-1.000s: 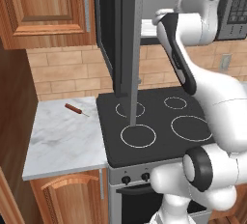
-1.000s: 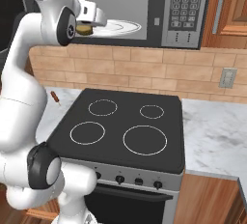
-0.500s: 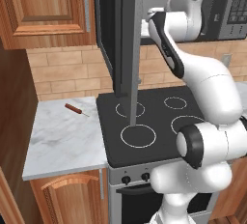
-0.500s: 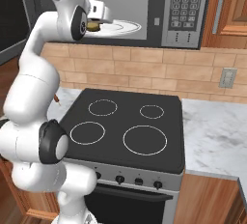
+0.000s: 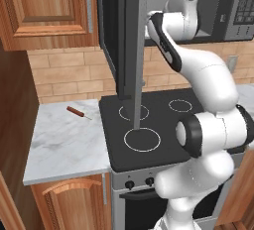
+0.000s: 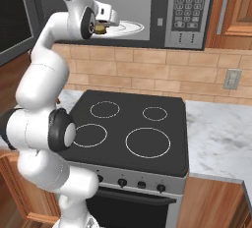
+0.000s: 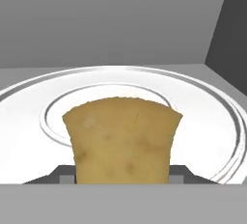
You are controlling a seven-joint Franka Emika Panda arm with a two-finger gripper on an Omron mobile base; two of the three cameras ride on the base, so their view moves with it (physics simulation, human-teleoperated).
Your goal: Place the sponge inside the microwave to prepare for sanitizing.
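Reaching deeper since a second ago, the gripper (image 6: 104,25) holds the yellow-olive, wavy-sided sponge (image 7: 123,138) clamped just above the white round turntable plate (image 7: 202,102) inside the stainless-steel microwave (image 6: 189,11); release lies further in.

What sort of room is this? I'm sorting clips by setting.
A rendered home kitchen: a black stovetop with ring burners, a stainless microwave mounted above it, marble counter and wooden cabinets.
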